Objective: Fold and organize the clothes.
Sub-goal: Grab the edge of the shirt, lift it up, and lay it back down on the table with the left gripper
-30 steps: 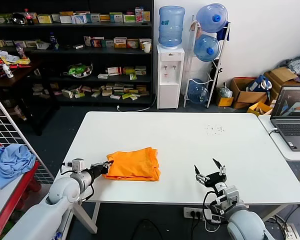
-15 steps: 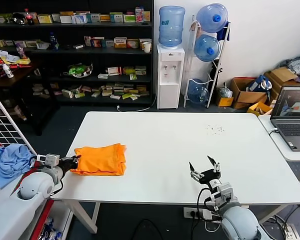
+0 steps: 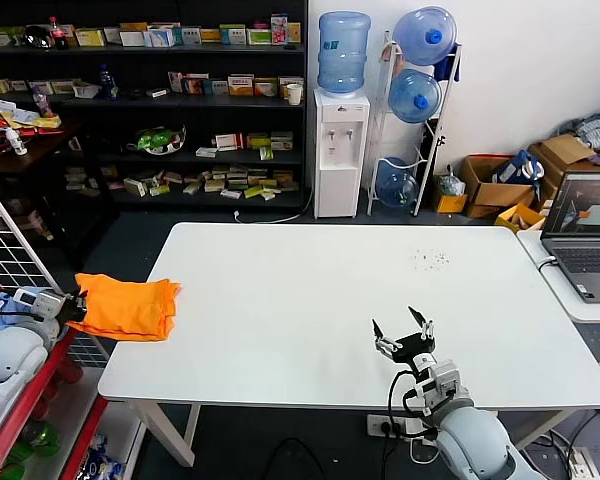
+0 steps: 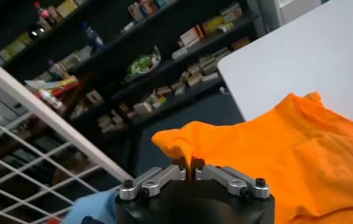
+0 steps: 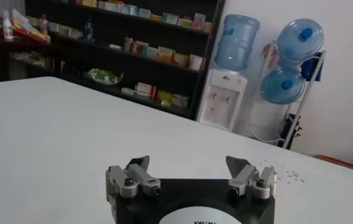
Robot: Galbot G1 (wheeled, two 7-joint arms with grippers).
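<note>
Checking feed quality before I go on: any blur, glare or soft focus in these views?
Head view: sharp, evenly lit, no glare on the white table. Left wrist view: left gripper and folded bright orange T-shirt fairly clear, shelves behind soft. Right wrist view: right gripper clear, blue water bottles slightly hazy.

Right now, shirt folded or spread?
Folded: the orange T-shirt is a compact layered bundle, overhanging the white table's left edge, pinched by the left gripper.

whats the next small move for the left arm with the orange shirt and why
Probably carry it a little farther left and lower it, then open. The left end effector is shut on the folded orange T-shirt, which hangs past the white table's left edge beside the red rack holding a light blue cloth. The right end effector waits open near the table's front.
</note>
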